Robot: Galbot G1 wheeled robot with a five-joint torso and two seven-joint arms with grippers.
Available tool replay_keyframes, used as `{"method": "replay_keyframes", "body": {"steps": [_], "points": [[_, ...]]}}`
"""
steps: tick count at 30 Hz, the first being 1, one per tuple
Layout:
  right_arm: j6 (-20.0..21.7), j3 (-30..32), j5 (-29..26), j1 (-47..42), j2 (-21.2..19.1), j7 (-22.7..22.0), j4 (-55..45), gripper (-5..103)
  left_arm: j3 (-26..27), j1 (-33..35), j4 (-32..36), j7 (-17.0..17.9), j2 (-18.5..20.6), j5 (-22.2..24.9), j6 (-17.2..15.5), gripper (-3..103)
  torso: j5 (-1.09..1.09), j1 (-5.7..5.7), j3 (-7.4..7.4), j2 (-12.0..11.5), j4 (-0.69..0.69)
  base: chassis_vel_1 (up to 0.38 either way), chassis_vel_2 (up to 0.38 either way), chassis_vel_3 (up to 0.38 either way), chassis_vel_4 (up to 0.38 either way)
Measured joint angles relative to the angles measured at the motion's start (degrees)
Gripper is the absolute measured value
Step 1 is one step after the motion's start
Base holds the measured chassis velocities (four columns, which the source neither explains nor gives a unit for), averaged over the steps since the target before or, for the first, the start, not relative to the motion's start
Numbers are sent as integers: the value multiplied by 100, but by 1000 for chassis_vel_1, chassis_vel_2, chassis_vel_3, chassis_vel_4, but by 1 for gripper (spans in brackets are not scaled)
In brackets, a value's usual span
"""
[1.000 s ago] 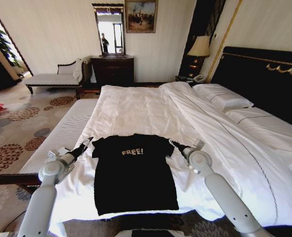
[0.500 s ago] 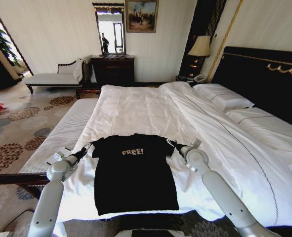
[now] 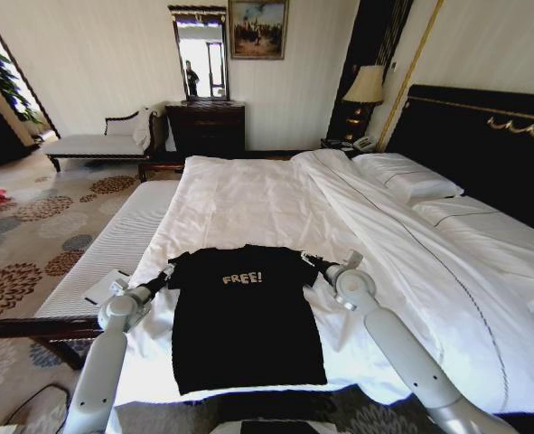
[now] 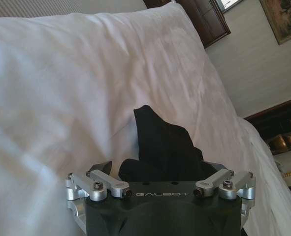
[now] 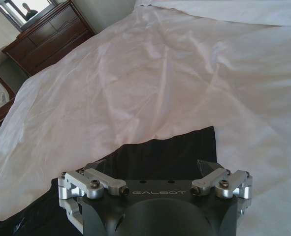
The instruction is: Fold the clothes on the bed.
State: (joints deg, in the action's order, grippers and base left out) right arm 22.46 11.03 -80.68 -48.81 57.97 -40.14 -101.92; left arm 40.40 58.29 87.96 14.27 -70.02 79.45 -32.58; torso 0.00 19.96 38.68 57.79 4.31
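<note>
Across the big white-sheeted bed [image 3: 248, 203], the black cotton "FREE!" T-shirt [image 3: 244, 316] lies flat at the near edge. The left gripper [image 3: 166, 271] and right gripper [image 3: 307, 260] sit at its sleeves, jaws wide, cloth between them. Both should pinch only shirt, I'd say, not sheet.

A hotel-style bedroom. Very large bed [image 3: 276, 203] in white linen against a tall black headboard [image 3: 483, 136] with gold trim, lit lamp [image 3: 366, 88] and telephone [image 3: 364, 142] on the nightstand, dark wooden dresser [image 3: 206, 127] under a mirror [image 3: 201, 54], framed painting [image 3: 257, 29], cushioned chaise bench [image 3: 99, 140], floral patterned carpet [image 3: 32, 235].
</note>
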Motion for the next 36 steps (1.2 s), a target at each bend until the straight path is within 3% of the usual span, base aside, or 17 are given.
{"method": "replay_keyframes", "body": {"steps": [6,16,27,31,36], "points": [[0,-15,-8,1,-24,-20,-21,100,-24,-20,77,-101,-137,88,133,100,1,0,0,0,1,0,0,0,0],[0,-20,-18,10,-31,-37,-36,100,81,170,638,61,-201,426,135,100,0,0,0,0,0,0,0,0,0],[4,36,-14,-55,-27,-43,-61,100,480,438,2502,402,217,1300,96,100,2,0,-1,1,-1,0,0,0,0],[5,69,-9,-75,-30,-50,-70,100,435,438,2431,412,305,1107,27,100,1,0,-1,0,1,0,0,0,0],[5,91,-8,-112,-7,-59,-112,100,304,458,1649,272,169,541,-1,100,-1,0,0,0,-1,0,0,0,0]]}}
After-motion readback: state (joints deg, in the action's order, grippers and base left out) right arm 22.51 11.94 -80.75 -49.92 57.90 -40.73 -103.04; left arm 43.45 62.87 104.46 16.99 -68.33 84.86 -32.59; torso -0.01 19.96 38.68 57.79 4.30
